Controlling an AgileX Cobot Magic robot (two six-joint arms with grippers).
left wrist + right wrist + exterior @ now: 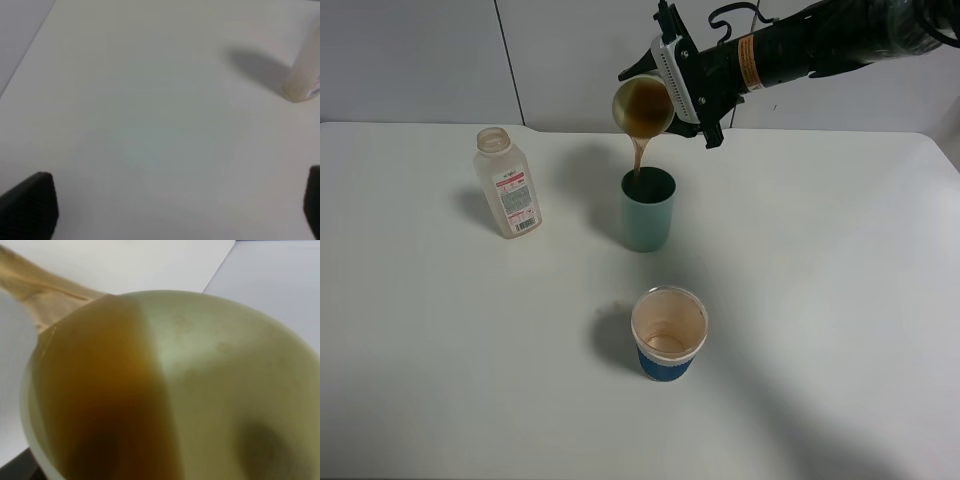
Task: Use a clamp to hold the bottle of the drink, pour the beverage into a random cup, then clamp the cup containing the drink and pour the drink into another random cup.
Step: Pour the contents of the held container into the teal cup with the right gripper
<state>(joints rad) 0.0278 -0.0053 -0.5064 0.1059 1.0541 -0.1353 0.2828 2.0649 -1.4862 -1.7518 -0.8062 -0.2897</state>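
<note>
A wide paper cup (pixel 668 333) with a blue base stands upright on the white worktop (pixel 840 300), well apart from the right gripper (pixel 688 85), its pale inside showing.

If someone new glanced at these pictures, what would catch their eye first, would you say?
Most striking is the pale yellow-green cup, tipped in the right gripper at the back, sending a brown stream into the teal cup below it. Next, the uncapped bottle standing to the left and the paper cup nearer the front.
</note>
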